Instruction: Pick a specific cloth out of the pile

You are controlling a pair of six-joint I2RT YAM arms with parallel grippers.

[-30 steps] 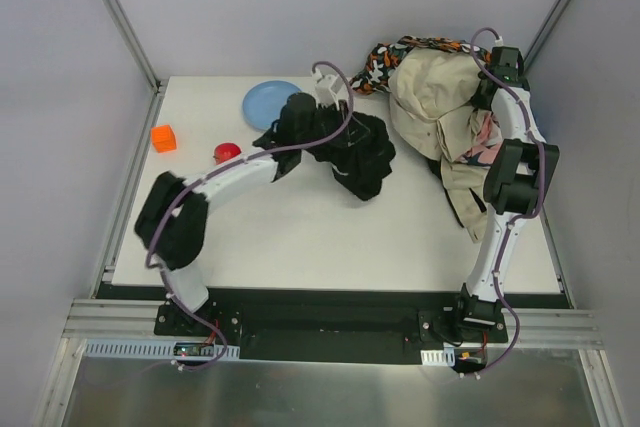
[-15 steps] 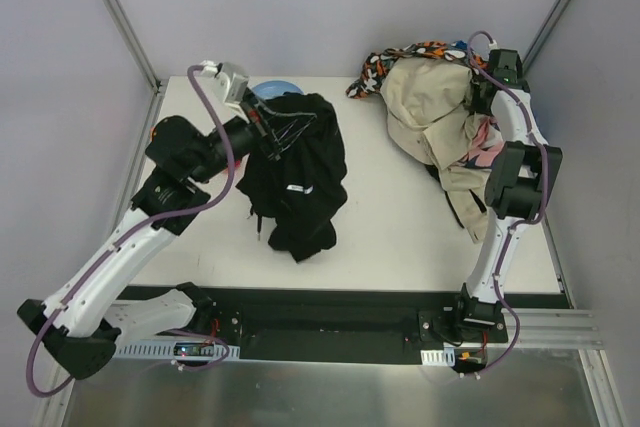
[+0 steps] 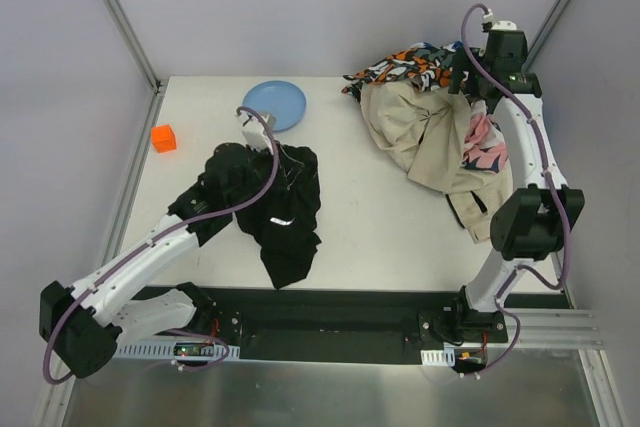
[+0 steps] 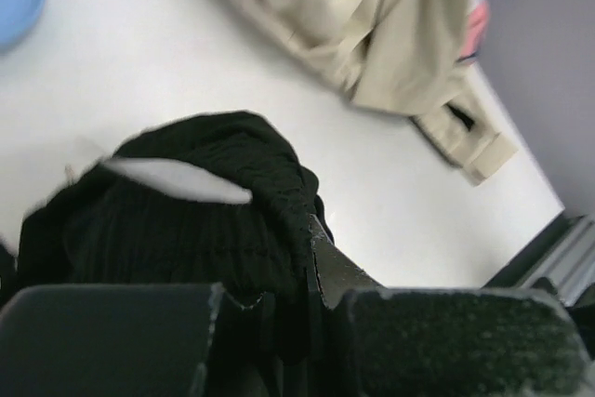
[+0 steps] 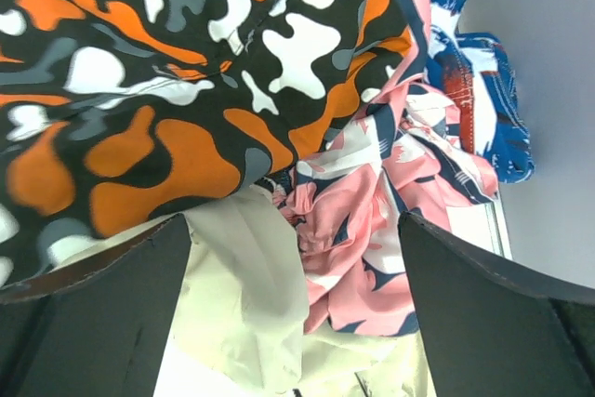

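The black cloth (image 3: 286, 209) hangs bunched from my left gripper (image 3: 268, 143), which is shut on its top fold, and it trails onto the white table left of centre. In the left wrist view the cloth (image 4: 186, 220) fills the space between the fingers of the gripper (image 4: 299, 309). The pile (image 3: 432, 119) lies at the back right: orange-black-white fabric (image 5: 167, 90), pink-white (image 5: 390, 192), blue-white (image 5: 483, 90) and beige (image 5: 242, 323). My right gripper (image 5: 297, 258) hovers open just above the pile (image 5: 279, 165), holding nothing.
A blue plate (image 3: 275, 104) sits at the back, left of centre, and an orange cube (image 3: 163, 137) near the left edge. Grey walls close in on the left, back and right. The beige cloth (image 4: 372, 25) spreads toward the table's right edge.
My left arm swung the black cloth away from the pile, up to the left, then down toward the table's centre-left. My right gripper opened and lifted off the pile, which shifted slightly.
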